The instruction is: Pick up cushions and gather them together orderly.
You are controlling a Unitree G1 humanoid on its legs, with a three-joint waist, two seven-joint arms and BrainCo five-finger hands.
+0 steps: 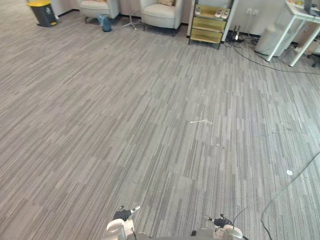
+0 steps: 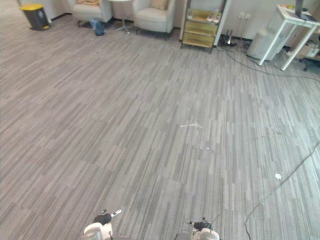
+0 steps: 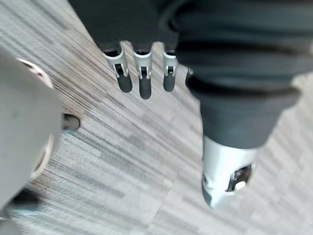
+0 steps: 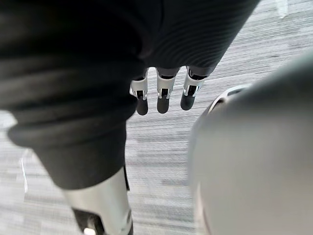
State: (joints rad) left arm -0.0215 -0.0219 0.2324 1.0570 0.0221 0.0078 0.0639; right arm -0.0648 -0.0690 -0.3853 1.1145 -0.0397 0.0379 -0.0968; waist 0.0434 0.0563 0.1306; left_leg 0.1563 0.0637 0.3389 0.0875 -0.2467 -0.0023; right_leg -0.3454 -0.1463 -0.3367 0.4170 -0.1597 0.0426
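Your left hand (image 3: 142, 73) and right hand (image 4: 164, 93) hang loose and empty, and the cushions (image 2: 159, 4) sit on chairs (image 2: 150, 19) far ahead of them, so grabbing too early may catch only air.

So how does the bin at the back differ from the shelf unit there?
The bin is dark with a yellow lid; the shelf unit is golden with open tiers. The bin stands far left, the shelf unit to the right of the armchairs. Both stand at the far end of the carpet.
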